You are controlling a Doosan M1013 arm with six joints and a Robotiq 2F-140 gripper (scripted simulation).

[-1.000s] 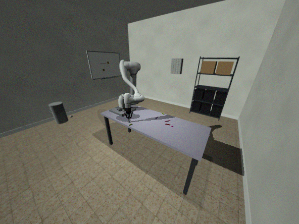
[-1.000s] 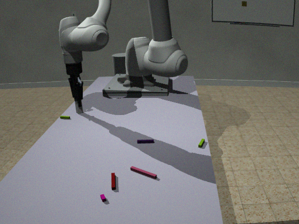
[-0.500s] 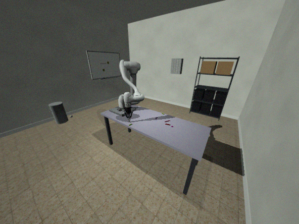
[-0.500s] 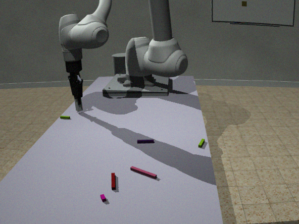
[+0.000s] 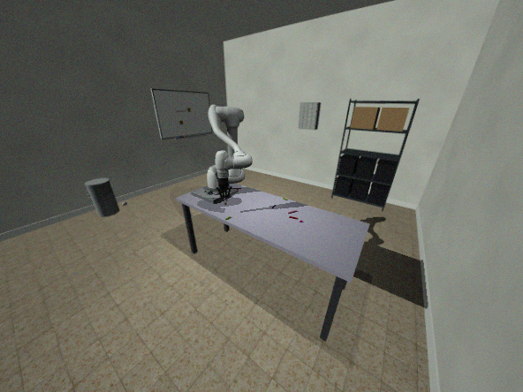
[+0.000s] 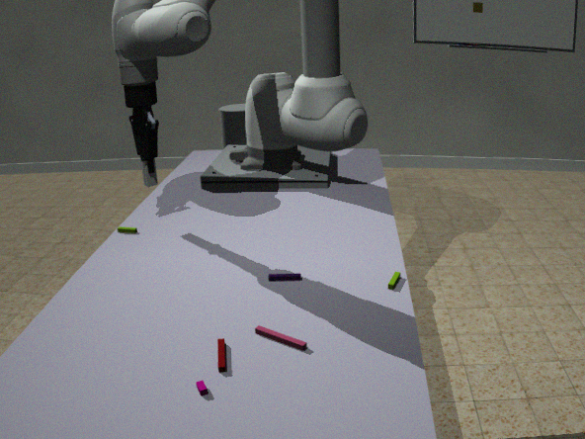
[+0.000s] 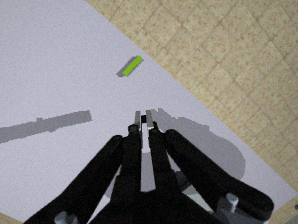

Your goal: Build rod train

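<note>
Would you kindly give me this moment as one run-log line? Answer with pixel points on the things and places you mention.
fingers [image 5: 225, 202] [image 6: 150, 178] shut on blue rod [image 7: 144, 119] | held above table [image 5: 309, 234] [image 6: 148, 307] [image 7: 50, 65] | no train made | pink rod [image 5: 292, 212] [image 6: 281, 338] lying flat

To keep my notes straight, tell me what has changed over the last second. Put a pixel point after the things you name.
The black two-finger gripper [image 5: 225, 202] [image 6: 150, 183] [image 7: 143, 118] has risen from near the tabletop; a small dark blue block [image 7: 144, 119] shows between its fingertips, though when it was gripped I cannot tell. The two lime rods [image 5: 228, 218] [image 6: 127, 230] [image 7: 133, 65], purple rod [image 5: 273, 207] [image 6: 285, 277], pink rod [image 5: 292, 212] [image 6: 281, 338], red rod [image 5: 293, 217] [image 6: 222, 355] and magenta rod [image 5: 301, 222] [image 6: 202, 388] stayed put.
</note>
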